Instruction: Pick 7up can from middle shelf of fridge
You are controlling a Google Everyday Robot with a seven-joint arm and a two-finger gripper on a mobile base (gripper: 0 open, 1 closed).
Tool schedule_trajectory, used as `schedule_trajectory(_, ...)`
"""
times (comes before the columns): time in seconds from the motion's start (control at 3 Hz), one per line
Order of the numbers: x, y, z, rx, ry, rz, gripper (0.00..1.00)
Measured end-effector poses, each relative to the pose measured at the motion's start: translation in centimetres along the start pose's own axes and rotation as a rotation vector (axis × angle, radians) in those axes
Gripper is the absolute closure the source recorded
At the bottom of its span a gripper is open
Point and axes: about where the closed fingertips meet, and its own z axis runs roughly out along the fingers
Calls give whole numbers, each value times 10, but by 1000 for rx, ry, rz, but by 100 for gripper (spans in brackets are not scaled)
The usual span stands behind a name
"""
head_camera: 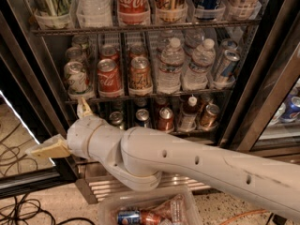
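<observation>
Camera view — pincer (58, 126) low-left, 7up can (76, 77) above it in the fridge (262, 78).
Pincer hangs just below the middle shelf (154, 96), fingers spread wide, empty. 7up can stands upright at the front of the leftmost lane, Coca-Cola can (108, 78) just beside on its right. Probably full — stiff, weighty, slick wall; grip mid-body across the sides, not the rim. Neighbours tight, so come in from the front.

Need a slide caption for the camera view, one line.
Arm's open pincer hovers below the middle shelf of the fridge, under the 7up can in the leftmost lane.
</observation>
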Motion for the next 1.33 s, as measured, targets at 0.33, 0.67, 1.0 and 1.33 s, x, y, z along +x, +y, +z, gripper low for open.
schedule_trajectory(0.33, 14, -19, -2, 53, -4, 2, 0)
schedule_trajectory(0.67, 21, -36, -5, 93, 4, -17, 0)
schedule_trajectory(1.0, 25, -53, -2, 115, 2, -50, 0)
schedule_trajectory(1.33, 21, -64, 14, 95, -20, -83, 0)
